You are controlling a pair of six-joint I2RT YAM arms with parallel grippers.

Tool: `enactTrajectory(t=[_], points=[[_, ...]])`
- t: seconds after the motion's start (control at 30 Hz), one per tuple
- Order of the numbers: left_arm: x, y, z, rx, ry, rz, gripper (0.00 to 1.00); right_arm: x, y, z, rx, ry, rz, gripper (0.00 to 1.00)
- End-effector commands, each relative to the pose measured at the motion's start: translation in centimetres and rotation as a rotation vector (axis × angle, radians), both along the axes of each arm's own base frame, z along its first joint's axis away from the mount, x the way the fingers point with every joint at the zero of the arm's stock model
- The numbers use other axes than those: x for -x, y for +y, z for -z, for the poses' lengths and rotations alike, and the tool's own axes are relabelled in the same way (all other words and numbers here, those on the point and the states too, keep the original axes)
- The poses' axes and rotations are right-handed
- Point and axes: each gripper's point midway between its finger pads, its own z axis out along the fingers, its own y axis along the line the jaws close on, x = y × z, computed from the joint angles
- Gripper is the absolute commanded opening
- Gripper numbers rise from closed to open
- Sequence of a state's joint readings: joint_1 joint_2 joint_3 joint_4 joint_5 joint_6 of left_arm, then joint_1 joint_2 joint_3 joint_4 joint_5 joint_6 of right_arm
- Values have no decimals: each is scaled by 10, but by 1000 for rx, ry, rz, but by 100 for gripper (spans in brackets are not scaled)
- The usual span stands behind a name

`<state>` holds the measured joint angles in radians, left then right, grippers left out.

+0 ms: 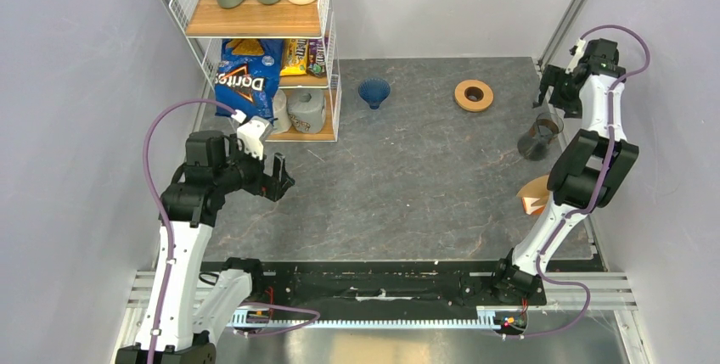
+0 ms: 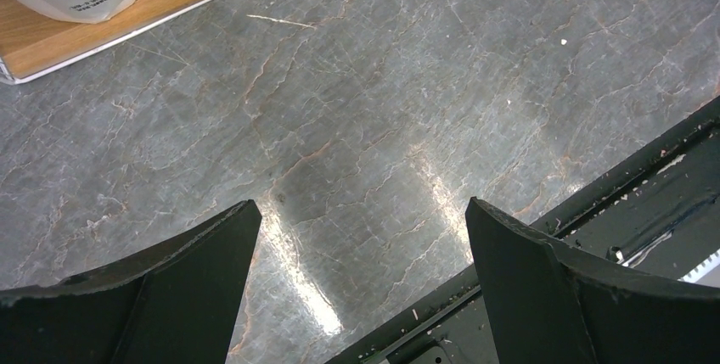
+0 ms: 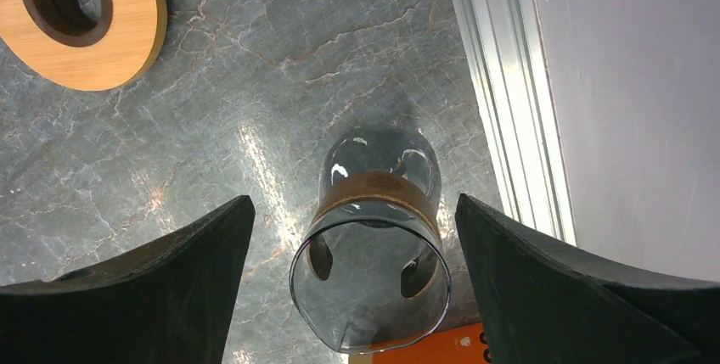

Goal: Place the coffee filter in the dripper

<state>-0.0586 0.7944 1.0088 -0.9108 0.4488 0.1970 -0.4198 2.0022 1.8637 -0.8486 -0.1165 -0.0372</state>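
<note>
Table (image 1: 407,177): grey marbled, carries everything. Wire shelf rack (image 1: 255,20) at far left corner, Doritos bag (image 1: 246,75) on it. Left gripper (image 2: 361,237) over bare table near rack, jaws wide apart, empty. Right gripper (image 3: 354,203) above glass carafe (image 3: 374,254) at far right, jaws spread, holding nothing. Wooden ring (image 1: 474,95) left of carafe. Dripper (image 1: 374,92) far centre, just right of rack. Coffee filter (image 1: 537,186) at right table edge, partly behind right arm, well apart from dripper.
</note>
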Motion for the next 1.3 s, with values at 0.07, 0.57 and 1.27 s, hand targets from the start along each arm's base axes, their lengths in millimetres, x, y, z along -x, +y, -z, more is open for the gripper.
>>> enactTrajectory(t=[0.07,0.57,1.27], points=[[-1,-5,-22,39,-57,8,100,9,6,2,-19,18,-19,97],[0,-5,-21,39,-59,9,100,33,48,7,-139,41,-102,92],[4,-6,-23,46,-70,12,100,64,160,20,-210,112,-397,92]])
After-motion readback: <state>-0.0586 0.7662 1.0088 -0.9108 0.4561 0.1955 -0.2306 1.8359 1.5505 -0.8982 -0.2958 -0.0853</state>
